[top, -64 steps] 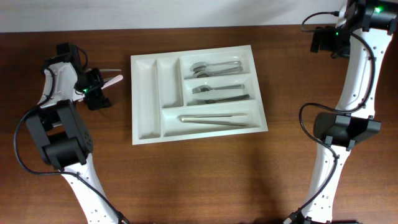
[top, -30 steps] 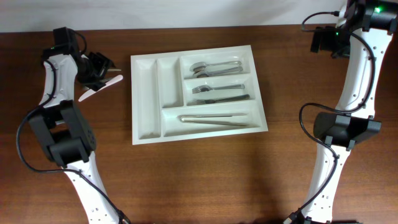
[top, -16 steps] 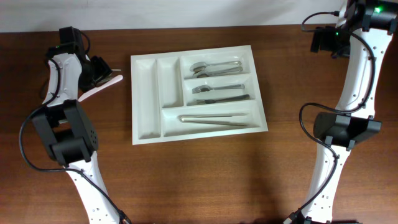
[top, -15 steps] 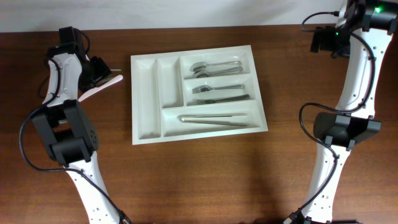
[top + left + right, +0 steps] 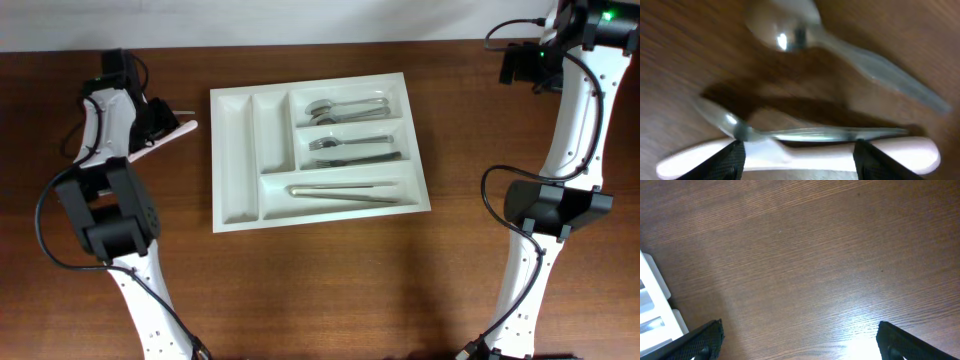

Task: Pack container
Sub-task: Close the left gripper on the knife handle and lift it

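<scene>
Sits partly packed — steel cutlery in large white plastic tray, white-handled utensil and steel spoon outside — left claw, right claw gaping wide, empty.

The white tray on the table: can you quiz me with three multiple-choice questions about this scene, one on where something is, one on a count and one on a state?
1. Where, relative to the tray, does the white-handled utensil lie?
A) inside it
B) on the table to its left
C) on the table to its right

2. How many tray compartments hold cutlery?
A) one
B) three
C) five

3. How do the right fingers stand?
A) open over bare table
B) shut on a fork
C) shut on a spoon

Answers:
1. B, it lies beside the tray's left edge.
2. B, the three crosswise compartments are filled and the two upright ones are empty.
3. A, they are spread with only table between them.
</scene>
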